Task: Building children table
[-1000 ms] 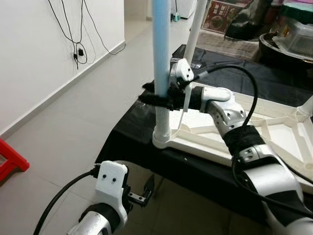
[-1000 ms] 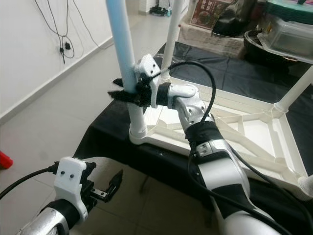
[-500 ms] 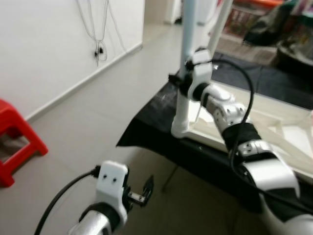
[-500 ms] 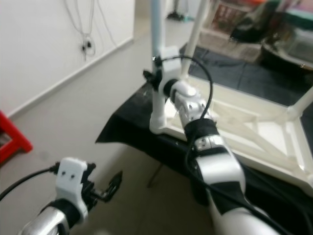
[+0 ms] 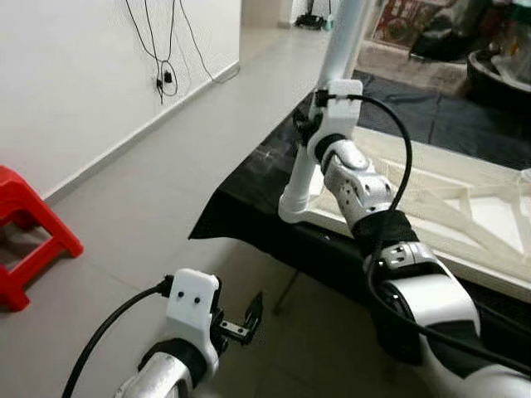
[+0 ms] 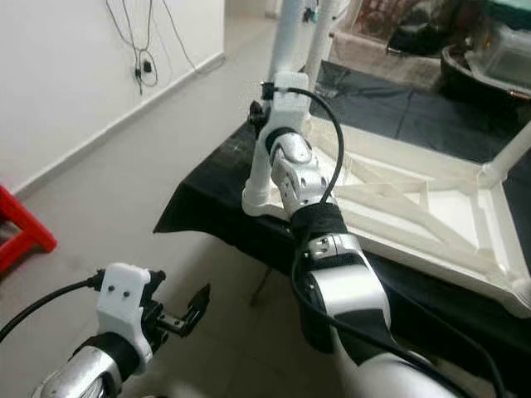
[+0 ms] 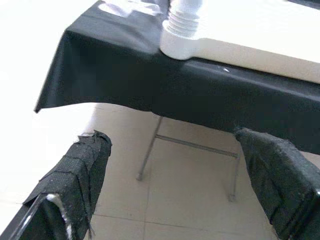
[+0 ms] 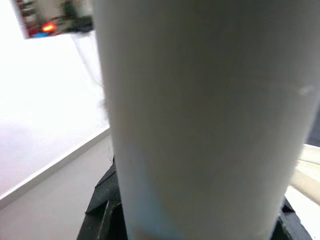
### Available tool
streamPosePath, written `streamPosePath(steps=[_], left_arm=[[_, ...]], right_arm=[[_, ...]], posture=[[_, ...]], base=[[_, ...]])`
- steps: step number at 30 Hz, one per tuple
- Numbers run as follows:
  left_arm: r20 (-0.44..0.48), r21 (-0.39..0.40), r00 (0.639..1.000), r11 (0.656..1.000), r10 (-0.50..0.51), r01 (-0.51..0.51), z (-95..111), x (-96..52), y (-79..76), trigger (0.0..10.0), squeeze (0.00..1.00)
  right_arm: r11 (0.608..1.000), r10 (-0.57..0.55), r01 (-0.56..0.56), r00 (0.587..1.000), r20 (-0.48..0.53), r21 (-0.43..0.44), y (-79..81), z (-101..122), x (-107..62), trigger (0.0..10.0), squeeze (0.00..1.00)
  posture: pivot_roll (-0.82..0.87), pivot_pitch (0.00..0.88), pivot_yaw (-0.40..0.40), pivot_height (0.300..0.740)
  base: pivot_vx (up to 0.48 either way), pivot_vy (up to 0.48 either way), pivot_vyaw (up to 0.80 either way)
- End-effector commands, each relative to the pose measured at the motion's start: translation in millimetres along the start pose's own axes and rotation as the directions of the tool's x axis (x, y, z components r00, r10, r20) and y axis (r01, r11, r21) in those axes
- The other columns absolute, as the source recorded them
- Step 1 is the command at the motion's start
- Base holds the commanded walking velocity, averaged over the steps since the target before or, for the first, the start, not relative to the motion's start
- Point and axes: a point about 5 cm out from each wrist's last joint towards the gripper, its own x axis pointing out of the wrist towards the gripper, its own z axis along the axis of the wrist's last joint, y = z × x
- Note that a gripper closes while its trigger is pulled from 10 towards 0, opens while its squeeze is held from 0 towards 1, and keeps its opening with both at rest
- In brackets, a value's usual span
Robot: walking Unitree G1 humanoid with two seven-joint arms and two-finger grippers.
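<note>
At the near-left corner of the upturned white tabletop [image 6: 431,207], my right claw [image 5: 309,131] is clamped round the white table leg [image 5: 319,116], black fingers wrapped on it just above the threaded socket [image 7: 181,35]; right wrist view shows the leg pressed up close between the fingers. Leg stands in the socket, tilted a bit away from me. Vs 1 s ago: head cam has swung back & left, so the whole scene shifted — red stool [image 5: 29,232] now in view by the wall, more floor [image 5: 158,191] showing. Right claw has turned on the leg, still near its base.

Left claw [image 5: 245,323] hangs at about tabletop height in front of the table, fingers [image 7: 85,170] apart w/ nothing between, pose same as before; it looks toward the black cloth [image 7: 125,75] draping the surface. Tabletop lies underside-up on that cloth, ribs visible, another leg [image 6: 510,157] at the far right corner. Cables [image 5: 162,50] hang on the wall at left.
</note>
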Motion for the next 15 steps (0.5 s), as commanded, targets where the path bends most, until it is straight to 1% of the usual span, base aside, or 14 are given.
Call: streamPosePath(steps=[1, 3, 4, 5, 6, 8, 9, 10, 11, 12, 13, 14, 15], left_arm=[[-0.008, -0.002, 1.000, 1.000, 0.001, -0.001, -2.1, -0.2, 0.5, 10.0, 0.00], [-0.008, -0.002, 1.000, 1.000, 0.001, -0.001, -2.1, -0.2, 0.5, 10.0, 0.00], [-0.009, -0.002, 1.000, 1.000, 0.002, -0.002, -2.2, -0.2, 0.7, 10.0, 0.00], [-0.009, -0.002, 1.000, 1.000, 0.002, -0.002, -2.2, -0.2, 0.7, 10.0, 0.00], [-0.009, -0.002, 1.000, 1.000, 0.002, -0.002, -2.3, -0.1, 0.8, 10.0, 0.00], [-0.009, -0.002, 1.000, 1.000, 0.002, -0.002, -2.3, -0.1, 0.8, 10.0, 0.00], [-0.007, -0.004, 1.000, 1.000, 0.001, -0.001, -2.2, 0.6, 0.5, 10.0, 0.00], [-0.007, -0.004, 1.000, 1.000, 0.001, -0.001, -2.2, 0.6, 0.5, 10.0, 0.00], [-0.006, -0.004, 1.000, 1.000, 0.000, 0.000, -2.3, 1.2, 0.4, 10.0, 0.00], [-0.006, -0.004, 1.000, 1.000, 0.000, 0.000, -2.3, 1.2, 0.4, 10.0, 0.00], [-0.004, -0.003, 1.000, 1.000, 0.000, 0.000, -2.3, 1.7, 0.4, 10.0, 0.00], [-0.004, -0.003, 1.000, 1.000, 0.000, 0.000, -2.3, 1.7, 0.4, 10.0, 0.00], [-0.004, -0.001, 1.000, 1.000, 0.000, 0.000, -2.7, 2.4, 0.4, 10.0, 0.00]], right_arm=[[0.987, -0.160, 0.162, 0.975, -0.156, -0.002, -14.3, -44.7, -9.4, 10.0, 0.00], [0.987, -0.160, 0.162, 0.975, -0.156, -0.002, -14.3, -44.7, -9.4, 10.0, 0.00], [0.982, -0.189, 0.191, 0.970, -0.153, -0.004, -13.2, -44.9, -11.0, 10.0, 0.00], [0.982, -0.189, 0.191, 0.970, -0.153, -0.004, -13.2, -44.9, -11.0, 10.0, 0.00], [0.974, -0.225, 0.227, 0.963, -0.148, -0.003, -11.2, -45.2, -13.2, 10.0, 0.00], [0.974, -0.225, 0.227, 0.963, -0.148, -0.003, -11.2, -45.2, -13.2, 10.0, 0.00], [0.956, -0.292, 0.295, 0.948, -0.126, 0.003, -7.9, -43.0, -16.6, 10.0, 0.00], [0.956, -0.292, 0.295, 0.948, -0.126, 0.003, -7.9, -43.0, -16.6, 10.0, 0.00], [0.929, -0.364, 0.369, 0.924, -0.116, 0.019, -4.0, -41.0, -20.2, 10.0, 0.00], [0.929, -0.364, 0.369, 0.924, -0.116, 0.019, -4.0, -41.0, -20.2, 10.0, 0.00], [0.901, -0.426, 0.433, 0.897, -0.116, 0.036, 0.0, -39.3, -23.1, 10.0, 0.00], [0.901, -0.426, 0.433, 0.897, -0.116, 0.036, 0.0, -39.3, -23.1, 10.0, 0.00], [0.853, -0.505, 0.518, 0.850, -0.146, 0.063, 11.4, -36.8, -25.4, 10.0, 0.00]], posture=[[0.07, 0.159, -0.087, 0.740], [0.07, 0.159, -0.087, 0.740], [0.07, 0.159, -0.087, 0.740], [0.07, 0.159, -0.087, 0.740], [0.07, 0.159, -0.088, 0.740], [0.07, 0.159, -0.088, 0.740], [0.07, 0.156, -0.088, 0.740], [0.07, 0.156, -0.088, 0.740], [0.07, 0.156, -0.088, 0.740], [0.07, 0.156, -0.088, 0.740], [0.07, 0.154, -0.086, 0.740], [0.07, 0.154, -0.086, 0.740], [0.08, 0.144, -0.088, 0.740]], base=[[0.000, 0.000, 0.00], [0.000, 0.000, 0.00], [0.000, 0.000, 0.00], [0.000, 0.000, 0.00], [0.000, 0.000, 0.00], [0.000, 0.000, 0.00], [0.000, 0.000, 0.00], [0.000, 0.000, 0.00], [0.000, 0.000, 0.00], [0.000, 0.000, 0.00], [0.000, 0.000, 0.00], [0.000, 0.000, 0.00], [0.000, 0.000, 0.00]])
